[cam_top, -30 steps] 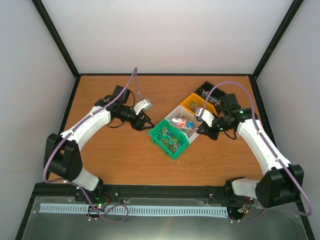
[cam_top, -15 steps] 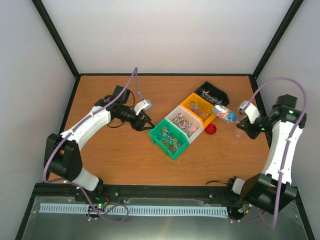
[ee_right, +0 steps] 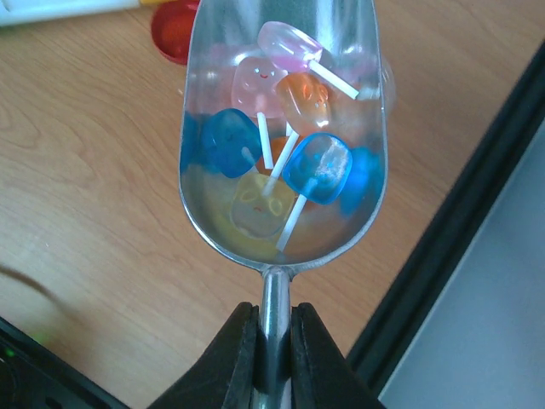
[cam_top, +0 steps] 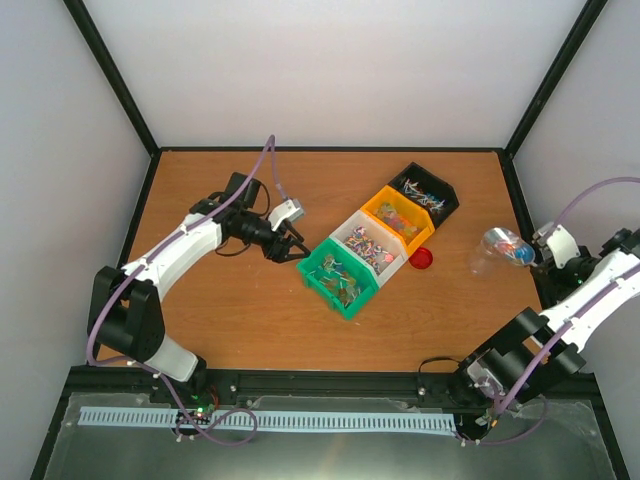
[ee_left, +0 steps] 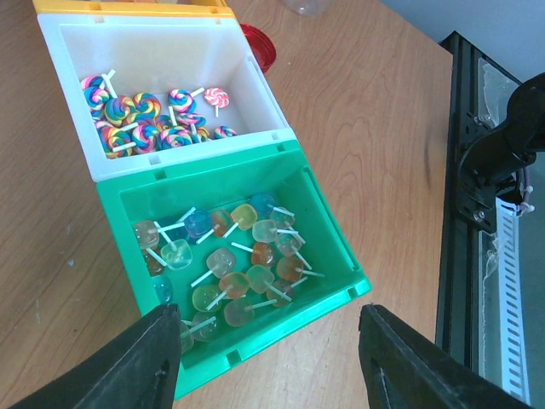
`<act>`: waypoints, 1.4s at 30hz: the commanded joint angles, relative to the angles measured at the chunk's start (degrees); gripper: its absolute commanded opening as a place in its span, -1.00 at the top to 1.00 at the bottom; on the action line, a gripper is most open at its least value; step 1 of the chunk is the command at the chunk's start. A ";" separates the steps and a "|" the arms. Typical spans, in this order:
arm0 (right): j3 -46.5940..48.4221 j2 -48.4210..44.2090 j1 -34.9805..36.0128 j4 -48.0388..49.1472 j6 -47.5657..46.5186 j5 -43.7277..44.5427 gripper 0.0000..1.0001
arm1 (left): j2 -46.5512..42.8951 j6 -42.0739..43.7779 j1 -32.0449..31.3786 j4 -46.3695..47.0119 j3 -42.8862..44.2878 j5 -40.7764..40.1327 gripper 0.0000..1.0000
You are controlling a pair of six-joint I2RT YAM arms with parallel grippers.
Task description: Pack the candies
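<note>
My right gripper is shut on the handle of a silver scoop. The scoop holds several candies, jelly lollipops on white sticks in blue, orange, pink and yellow. In the top view the loaded scoop hangs near the table's right edge, just above a clear jar. My left gripper stands open beside the left end of the green bin. More jelly lollipop candies lie in that bin, beyond my spread fingers. Swirl lollipops fill the white bin.
Green, white, yellow and black bins stand in a diagonal row at mid table. A red round lid lies right of the white bin. The black frame rail runs close beside the scoop.
The right arm has swung away from the bins to the right table edge, carrying the loaded scoop. The left arm has stayed put.
</note>
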 commanded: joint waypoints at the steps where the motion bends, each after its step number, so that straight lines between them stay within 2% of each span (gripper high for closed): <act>1: 1.06 0.78 -5.09 -1.25 -4.86 1.53 0.94 | 0.79 1.32 0.20 2.40 -0.77 2.47 -0.20; 13: 4.29 3.12 -6.75 -1.30 -2.32 6.67 0.94 | 2.81 1.51 0.25 2.69 0.33 4.25 -0.20; 23: 6.90 7.37 -2.25 -0.85 2.62 7.21 0.94 | 2.05 1.04 0.65 3.17 -0.66 4.25 -0.20; 42: 8.37 9.71 3.92 1.47 9.34 15.58 0.94 | 2.19 1.34 0.73 2.81 -0.69 4.37 -0.20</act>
